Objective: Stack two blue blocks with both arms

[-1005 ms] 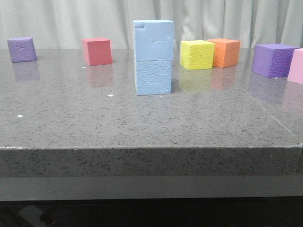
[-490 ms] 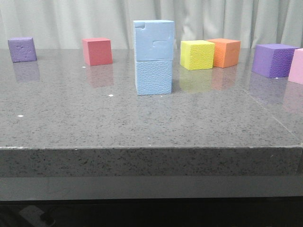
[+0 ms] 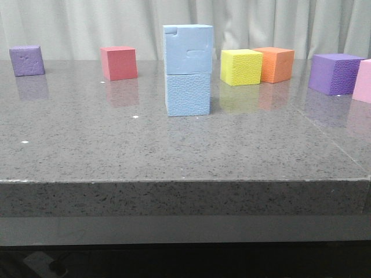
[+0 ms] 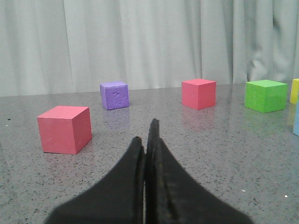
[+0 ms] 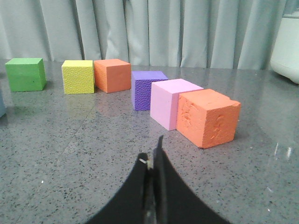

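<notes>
Judging the stack finished, keep both arms clear: upper blue block (image 3: 187,48) sits squarely on lower blue block (image 3: 188,94), left fingers (image 4: 148,140) and right fingers (image 5: 154,161) clenched empty.

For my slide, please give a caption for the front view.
Two blue blocks stacked on the grey table, other coloured cubes behind.

table: grey speckled stone (image 3: 174,150)
far left: purple cube (image 3: 26,61)
left of centre: red cube (image 3: 119,63)
right: yellow cube (image 3: 240,67) touching orange cube (image 3: 277,64)
right edge: larger purple cube (image 3: 335,73), pink cube (image 3: 363,81)
backdrop: pale curtain (image 3: 116,23)
</notes>
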Controlling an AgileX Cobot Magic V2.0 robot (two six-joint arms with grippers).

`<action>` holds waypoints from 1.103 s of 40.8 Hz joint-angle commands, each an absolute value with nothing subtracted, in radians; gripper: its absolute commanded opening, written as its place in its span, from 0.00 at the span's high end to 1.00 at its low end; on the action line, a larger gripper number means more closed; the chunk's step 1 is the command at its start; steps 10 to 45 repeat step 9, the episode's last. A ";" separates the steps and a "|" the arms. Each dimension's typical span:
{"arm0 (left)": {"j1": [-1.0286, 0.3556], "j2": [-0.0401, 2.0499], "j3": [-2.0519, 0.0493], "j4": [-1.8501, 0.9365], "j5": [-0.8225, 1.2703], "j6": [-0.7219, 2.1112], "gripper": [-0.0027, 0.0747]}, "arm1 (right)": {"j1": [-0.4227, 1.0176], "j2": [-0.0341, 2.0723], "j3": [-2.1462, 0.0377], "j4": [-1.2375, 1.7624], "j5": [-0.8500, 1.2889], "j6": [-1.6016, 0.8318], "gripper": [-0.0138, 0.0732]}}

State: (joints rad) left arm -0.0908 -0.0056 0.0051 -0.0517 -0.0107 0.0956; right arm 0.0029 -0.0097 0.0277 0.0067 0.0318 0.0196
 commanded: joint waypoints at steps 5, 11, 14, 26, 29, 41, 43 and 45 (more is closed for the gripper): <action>-0.094 -0.023 0.008 -0.058 -0.094 0.093 0.99 | -0.003 -0.028 0.021 0.007 -0.045 0.015 0.98; -0.094 -0.023 0.008 -0.058 -0.094 0.093 0.99 | -0.003 -0.028 0.021 0.007 -0.045 0.015 0.98; -0.094 -0.023 0.008 -0.058 -0.094 0.093 0.99 | -0.003 -0.028 0.021 0.007 -0.045 0.015 0.98; -0.094 -0.023 0.008 -0.058 -0.094 0.093 0.99 | -0.003 -0.028 0.021 0.007 -0.045 0.015 0.98; -0.094 -0.023 0.008 -0.058 -0.094 0.093 0.99 | -0.003 -0.028 0.021 0.007 -0.045 0.015 0.98; -0.094 -0.023 0.008 -0.058 -0.094 0.093 0.99 | -0.003 -0.028 0.021 0.007 -0.045 0.015 0.98; -0.094 -0.023 0.008 -0.058 -0.094 0.093 0.99 | -0.003 -0.028 0.021 0.007 -0.045 0.015 0.98; -0.094 -0.023 0.008 -0.058 -0.094 0.093 0.99 | -0.003 -0.028 0.021 0.007 -0.045 0.015 0.98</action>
